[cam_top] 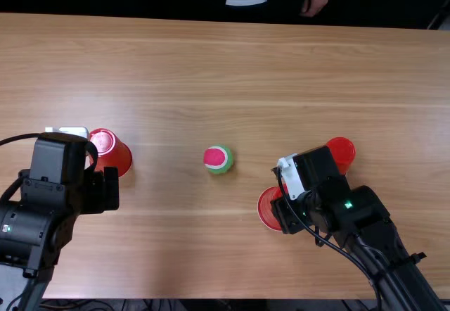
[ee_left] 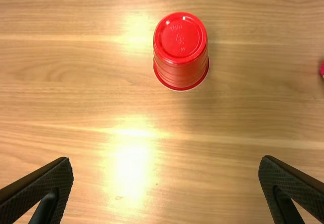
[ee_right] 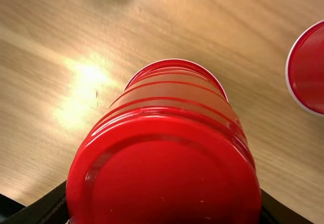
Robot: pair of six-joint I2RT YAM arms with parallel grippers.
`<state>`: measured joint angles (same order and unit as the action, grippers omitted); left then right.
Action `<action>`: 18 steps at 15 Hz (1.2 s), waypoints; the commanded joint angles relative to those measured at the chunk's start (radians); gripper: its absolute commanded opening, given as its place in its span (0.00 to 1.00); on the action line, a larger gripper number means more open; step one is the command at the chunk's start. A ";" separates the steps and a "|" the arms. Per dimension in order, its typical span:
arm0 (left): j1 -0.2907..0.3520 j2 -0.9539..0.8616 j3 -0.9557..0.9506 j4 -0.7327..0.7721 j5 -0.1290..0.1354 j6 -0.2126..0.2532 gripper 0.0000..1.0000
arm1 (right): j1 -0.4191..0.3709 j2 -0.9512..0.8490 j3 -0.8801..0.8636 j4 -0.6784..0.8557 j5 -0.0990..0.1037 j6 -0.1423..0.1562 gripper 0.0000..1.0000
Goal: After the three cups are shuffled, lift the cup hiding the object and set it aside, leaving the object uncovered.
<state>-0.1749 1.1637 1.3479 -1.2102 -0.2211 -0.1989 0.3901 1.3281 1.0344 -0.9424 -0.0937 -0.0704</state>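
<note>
right hand [cam_top: 284, 210] clasps a cup [cam_top: 266, 209], perhaps tilted; ball [cam_top: 218, 160] stands clear.

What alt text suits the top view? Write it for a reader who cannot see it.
A pink and green ball lies uncovered in the middle of a wooden table. The right gripper holds a tilted red cup to the ball's right, another cup standing beyond. The left gripper hangs open by an inverted cup at left.

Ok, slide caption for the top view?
Ball uncovered at centre; right tool grips the near cup; left cup and far-right cup stand untouched.
</note>
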 commanded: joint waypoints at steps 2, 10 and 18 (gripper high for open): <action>0.005 -0.007 -0.020 -0.001 0.008 -0.009 1.00 | -0.010 0.000 -0.030 0.004 -0.004 -0.001 0.23; 0.006 -0.007 -0.021 -0.001 0.008 -0.007 1.00 | -0.010 -0.015 0.010 0.008 0.003 -0.001 1.00; 0.008 -0.036 -0.059 0.001 0.008 -0.007 1.00 | -0.129 -0.225 0.110 0.030 0.005 -0.012 1.00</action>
<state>-0.1749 1.1519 1.3079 -1.2064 -0.2207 -0.1993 0.2752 1.1072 1.1431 -0.9092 -0.0929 -0.0780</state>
